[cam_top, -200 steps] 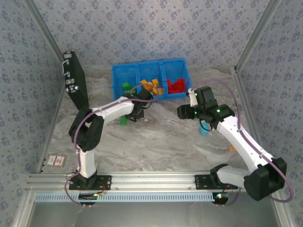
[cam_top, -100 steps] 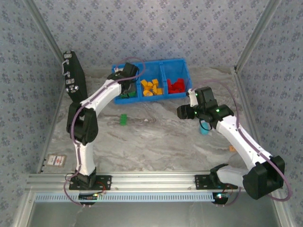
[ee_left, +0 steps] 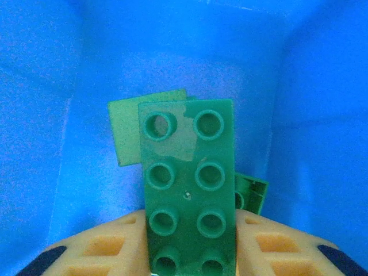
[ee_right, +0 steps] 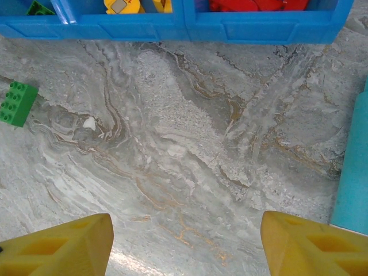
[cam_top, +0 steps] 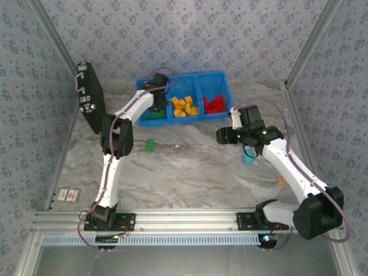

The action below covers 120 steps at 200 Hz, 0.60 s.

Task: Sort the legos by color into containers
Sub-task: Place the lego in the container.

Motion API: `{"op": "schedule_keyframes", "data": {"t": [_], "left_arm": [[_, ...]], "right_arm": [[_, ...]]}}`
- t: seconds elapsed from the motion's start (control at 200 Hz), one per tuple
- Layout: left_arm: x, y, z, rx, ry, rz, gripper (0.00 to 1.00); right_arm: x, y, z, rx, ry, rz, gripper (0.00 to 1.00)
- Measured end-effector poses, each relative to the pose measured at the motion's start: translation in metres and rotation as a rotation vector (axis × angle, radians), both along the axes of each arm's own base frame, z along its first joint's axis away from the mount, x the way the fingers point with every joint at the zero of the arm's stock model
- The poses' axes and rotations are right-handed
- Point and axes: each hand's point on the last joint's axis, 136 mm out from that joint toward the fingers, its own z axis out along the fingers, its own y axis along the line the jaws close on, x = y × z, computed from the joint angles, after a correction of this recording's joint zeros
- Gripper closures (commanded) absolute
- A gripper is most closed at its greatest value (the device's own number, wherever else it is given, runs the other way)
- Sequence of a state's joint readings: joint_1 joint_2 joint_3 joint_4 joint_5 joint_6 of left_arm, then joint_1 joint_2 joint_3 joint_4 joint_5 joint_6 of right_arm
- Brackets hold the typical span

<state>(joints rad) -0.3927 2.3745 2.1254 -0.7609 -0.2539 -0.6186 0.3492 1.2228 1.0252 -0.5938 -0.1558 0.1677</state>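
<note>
Left end effector (ee_left: 190,256) is closed on a green 2-by-4 lego (ee_left: 187,184), which is held inside the left compartment of the blue bin (ee_left: 313,115), above other green legos (ee_left: 129,126) on its floor. Right end effector (ee_right: 184,241) is spread open and empty over the counter (ee_right: 190,126). 1 loose green lego (ee_right: 16,103) is seen on the counter near the bin's front wall, and a teal stick (ee_right: 352,184) at the right edge.
</note>
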Motion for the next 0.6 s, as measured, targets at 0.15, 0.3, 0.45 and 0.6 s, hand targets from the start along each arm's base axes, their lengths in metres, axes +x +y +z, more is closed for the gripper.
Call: {"op": "schedule_keyframes", "data": {"t": [0.15,0.3,0.45,0.6], "left_arm": [[-0.001,0.000,-0.001,0.002,0.006,-0.005,0.60],[-0.005,0.001,0.003,0.003,0.006,-0.010,0.59],[-0.018,0.006,0.019,0.011,0.001,-0.019,0.58],[-0.029,0.009,0.062,0.004,-0.065,-0.033,0.58]], "right_arm": [[0.003,-0.001,-0.011,-0.005,0.036,-0.006,0.30],[0.004,-0.002,-0.012,-0.007,0.039,-0.006,0.30],[0.002,-0.001,-0.007,0.003,0.024,-0.001,0.30],[-0.002,-0.002,0.010,0.023,-0.029,-0.001,0.29]]}}
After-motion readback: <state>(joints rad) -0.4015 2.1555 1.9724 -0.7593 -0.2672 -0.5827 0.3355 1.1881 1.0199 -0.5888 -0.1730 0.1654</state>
